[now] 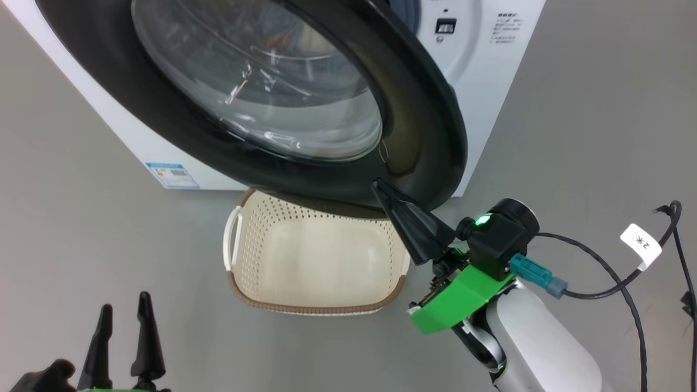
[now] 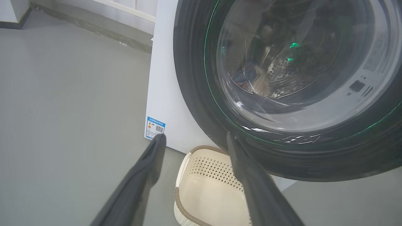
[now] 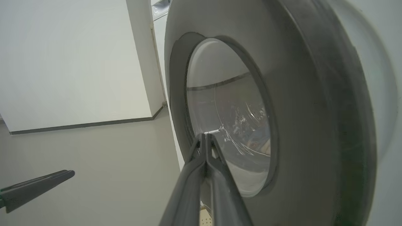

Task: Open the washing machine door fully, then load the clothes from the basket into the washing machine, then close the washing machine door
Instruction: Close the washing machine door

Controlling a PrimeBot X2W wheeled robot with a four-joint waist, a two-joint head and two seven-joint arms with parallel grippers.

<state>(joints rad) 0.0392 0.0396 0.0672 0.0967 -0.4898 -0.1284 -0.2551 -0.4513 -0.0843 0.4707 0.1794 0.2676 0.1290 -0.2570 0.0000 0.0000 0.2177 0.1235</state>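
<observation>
Before the washing machine [image 1: 479, 81], the washing machine door [image 1: 425, 125] stood partly open above the empty basket [image 1: 321, 309]; the clothes [image 2: 251, 78] lay in the drum behind its glass. The right hand [image 1: 378, 186], fingers pressed together, sat at the door's lower rim; the left hand [image 1: 125, 302] was spread and empty. Rigid, hinged and glossy, the door probably suited a push at its outer rim. The basket crowded its underside, while open floor [image 1: 81, 228] lay on both sides.
</observation>
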